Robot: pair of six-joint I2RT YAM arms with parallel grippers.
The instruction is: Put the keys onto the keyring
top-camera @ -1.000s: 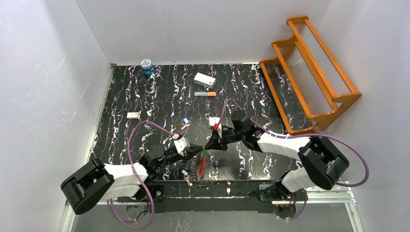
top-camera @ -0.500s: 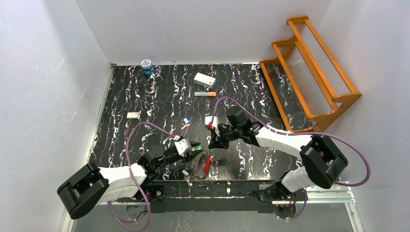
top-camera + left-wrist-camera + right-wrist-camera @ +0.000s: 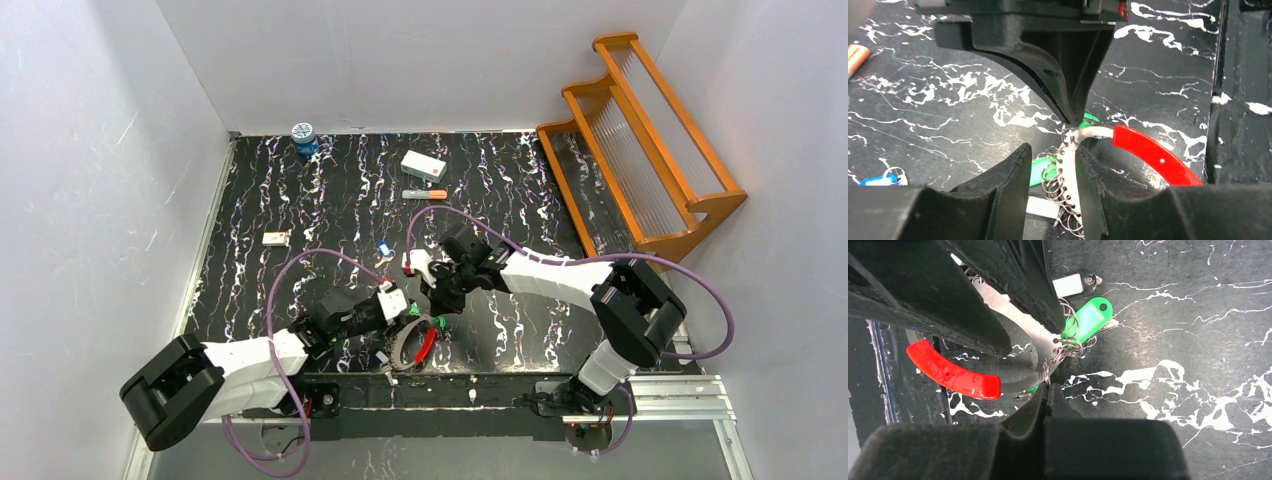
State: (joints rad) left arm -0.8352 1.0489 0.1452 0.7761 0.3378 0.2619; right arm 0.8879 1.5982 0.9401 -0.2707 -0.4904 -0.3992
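The keyring [image 3: 1148,152] is seen lying at the near edge of the table [image 3: 300,200], its white stretch standing in the gap of the left gripper [image 3: 1052,155], whose jaws are spread and not clamped on it. The right gripper [image 3: 1048,392] is pressed together just beside the loop, at a thin wire ring near the green-tagged key [image 3: 1088,317]; whether that wire is pinched cannot be told. With the loop unheld, it could be dragged or turned by any pull from the right arm, and the green-tagged key might be worked loose. The blue-tagged key [image 3: 383,248] lies well apart, not yet threaded. Compared with a second earlier, the left jaws, then closed, have been opened, and the right wrist has been swung leftward.
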